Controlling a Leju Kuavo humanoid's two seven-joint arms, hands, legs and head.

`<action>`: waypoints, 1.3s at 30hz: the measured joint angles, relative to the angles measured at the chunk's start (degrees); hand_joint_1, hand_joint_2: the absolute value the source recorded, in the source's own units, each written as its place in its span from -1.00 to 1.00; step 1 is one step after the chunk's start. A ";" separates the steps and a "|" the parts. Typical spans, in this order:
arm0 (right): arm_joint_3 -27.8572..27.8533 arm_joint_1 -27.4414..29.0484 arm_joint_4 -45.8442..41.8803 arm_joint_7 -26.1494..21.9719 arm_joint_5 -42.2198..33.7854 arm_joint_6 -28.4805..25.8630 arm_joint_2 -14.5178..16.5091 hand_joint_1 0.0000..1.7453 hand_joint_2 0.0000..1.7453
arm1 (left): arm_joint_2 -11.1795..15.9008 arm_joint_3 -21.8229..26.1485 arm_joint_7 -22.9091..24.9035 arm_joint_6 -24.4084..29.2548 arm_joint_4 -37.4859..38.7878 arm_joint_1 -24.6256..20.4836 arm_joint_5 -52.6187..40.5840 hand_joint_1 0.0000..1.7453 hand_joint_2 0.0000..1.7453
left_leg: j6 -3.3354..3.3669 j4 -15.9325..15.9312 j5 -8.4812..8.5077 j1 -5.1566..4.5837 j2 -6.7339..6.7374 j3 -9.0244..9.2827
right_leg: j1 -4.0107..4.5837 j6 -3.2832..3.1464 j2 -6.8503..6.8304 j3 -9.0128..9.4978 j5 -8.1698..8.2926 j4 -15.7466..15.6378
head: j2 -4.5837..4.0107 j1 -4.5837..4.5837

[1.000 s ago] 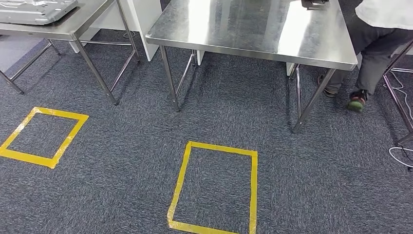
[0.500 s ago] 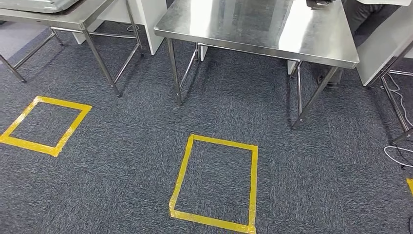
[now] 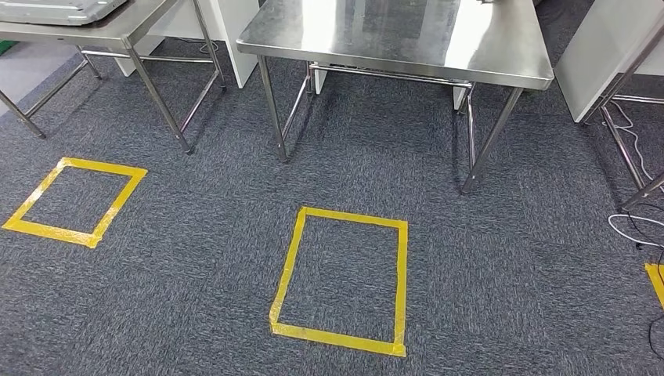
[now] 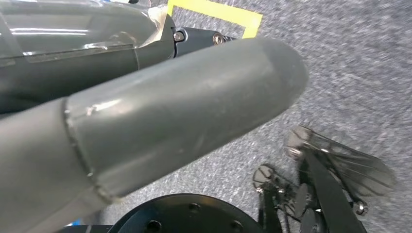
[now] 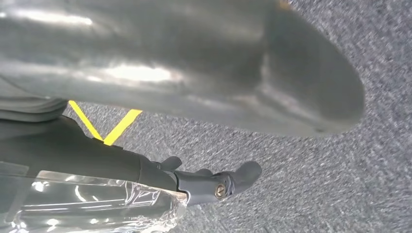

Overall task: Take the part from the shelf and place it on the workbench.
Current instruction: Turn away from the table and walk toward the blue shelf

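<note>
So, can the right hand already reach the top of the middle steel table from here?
Probably not. The right hand hangs low over the carpet, and the steel table stands beyond the yellow tape square, with open floor between.

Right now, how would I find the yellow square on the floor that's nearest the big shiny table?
Find the wide steel table at the top middle of the head view, then look down to the grey carpet in front of its legs. The middle tape rectangle lies there. It is taller than the left tape square, which sits off by the other table.
</note>
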 joint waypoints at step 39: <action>0.20 0.25 -0.03 0.87 -0.33 -0.87 0.52 -1.00 -1.00 | -0.03 -0.05 -0.28 -1.05 0.02 0.08 -0.96 -1.00 -1.00 | 0.44 -9.77 5.35 0.19 2.25 7.82 | 0.37 0.35 -3.40 0.73 -0.39 -0.03 | -0.01 -0.08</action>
